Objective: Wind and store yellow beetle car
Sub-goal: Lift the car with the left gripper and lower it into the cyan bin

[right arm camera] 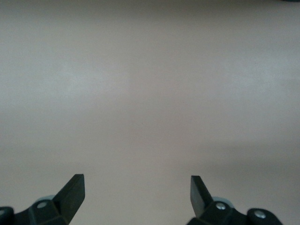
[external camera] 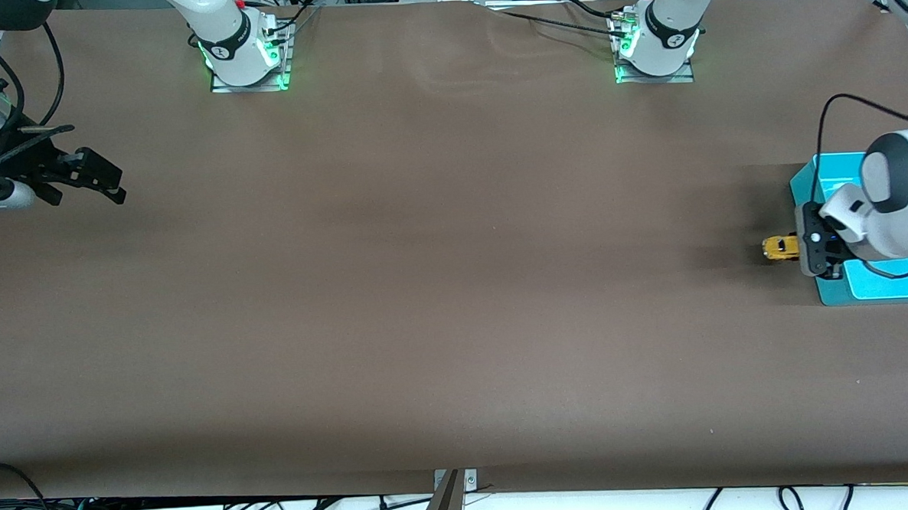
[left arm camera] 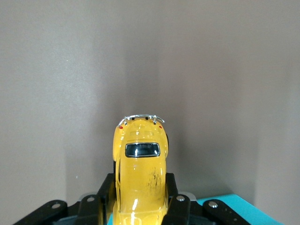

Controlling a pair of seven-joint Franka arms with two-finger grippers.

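The left pincer (external camera: 806,249) is clenched on the yellow beetle car (external camera: 780,248) at the left arm's end of the brown desk (external camera: 440,286), right beside the rim of a turquoise tray (external camera: 835,296). In the left wrist view the black fingers (left arm camera: 176,206) press both flanks of the car (left arm camera: 140,173), whose chrome-bumpered end points away from the tray. The right arm waits at its own end of the desk, its right pincer (external camera: 102,182) released, fingers spread apart over bare desk.

White arms (external camera: 900,205), black grippers (external camera: 820,258), green-lit bases (external camera: 247,68)
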